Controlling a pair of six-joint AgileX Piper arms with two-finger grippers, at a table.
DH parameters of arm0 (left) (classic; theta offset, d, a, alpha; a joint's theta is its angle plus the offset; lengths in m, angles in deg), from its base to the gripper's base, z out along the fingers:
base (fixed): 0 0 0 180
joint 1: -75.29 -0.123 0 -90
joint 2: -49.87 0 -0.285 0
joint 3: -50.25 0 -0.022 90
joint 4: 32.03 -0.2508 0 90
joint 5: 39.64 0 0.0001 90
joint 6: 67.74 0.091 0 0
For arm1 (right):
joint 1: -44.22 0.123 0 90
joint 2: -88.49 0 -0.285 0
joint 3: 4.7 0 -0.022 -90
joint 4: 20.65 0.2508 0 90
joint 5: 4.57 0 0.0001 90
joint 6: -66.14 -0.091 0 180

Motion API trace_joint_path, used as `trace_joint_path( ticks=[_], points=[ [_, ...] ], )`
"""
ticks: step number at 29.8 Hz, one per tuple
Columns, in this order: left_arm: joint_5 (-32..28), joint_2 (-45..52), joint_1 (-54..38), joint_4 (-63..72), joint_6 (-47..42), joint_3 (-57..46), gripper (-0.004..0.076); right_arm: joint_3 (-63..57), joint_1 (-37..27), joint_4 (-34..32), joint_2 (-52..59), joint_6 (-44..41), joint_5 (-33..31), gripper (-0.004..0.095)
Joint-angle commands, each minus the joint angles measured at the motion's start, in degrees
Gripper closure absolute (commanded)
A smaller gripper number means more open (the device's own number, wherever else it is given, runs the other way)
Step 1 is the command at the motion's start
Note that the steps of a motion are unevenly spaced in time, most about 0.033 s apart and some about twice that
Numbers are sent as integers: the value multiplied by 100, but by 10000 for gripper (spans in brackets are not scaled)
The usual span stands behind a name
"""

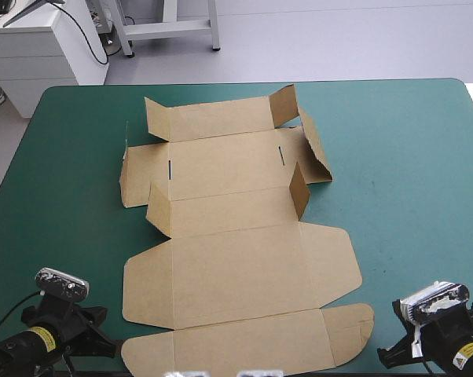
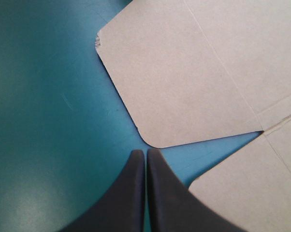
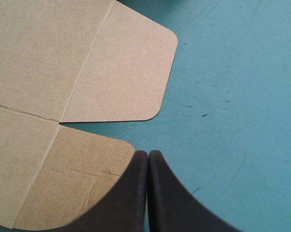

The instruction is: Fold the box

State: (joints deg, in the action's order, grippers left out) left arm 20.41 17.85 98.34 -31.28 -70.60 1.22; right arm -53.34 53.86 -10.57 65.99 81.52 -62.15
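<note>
The brown box (image 1: 236, 243) lies as a cut sheet in the middle of the teal-green table, mostly flat, with short flaps at its far end standing up. My left gripper (image 2: 145, 153) is shut and empty, hovering just off the sheet's near left corner, its tip beside a rounded side flap (image 2: 184, 82). My right gripper (image 3: 148, 154) is also shut and empty, at the near right corner, its tip by the edge of the nearest rounded flap (image 3: 73, 183). In the high view both arms sit at the table's near edge, left (image 1: 60, 326) and right (image 1: 437, 330).
Bare teal-green cover (image 1: 409, 181) stretches to the right of the box and a narrower strip (image 1: 71, 196) lies to its left. A white cabinet (image 1: 40, 47) stands beyond the far left corner.
</note>
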Motion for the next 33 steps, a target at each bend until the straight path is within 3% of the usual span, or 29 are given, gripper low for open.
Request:
trace_joint_path(
  ticks=[1,33],
  points=[
    [-242,-41,15,15,-38,142,731,162,-1,60,-64,4,351,929],
    [-242,-41,15,15,-53,142,731,328,-1,60,-217,14,349,929]
  ],
)
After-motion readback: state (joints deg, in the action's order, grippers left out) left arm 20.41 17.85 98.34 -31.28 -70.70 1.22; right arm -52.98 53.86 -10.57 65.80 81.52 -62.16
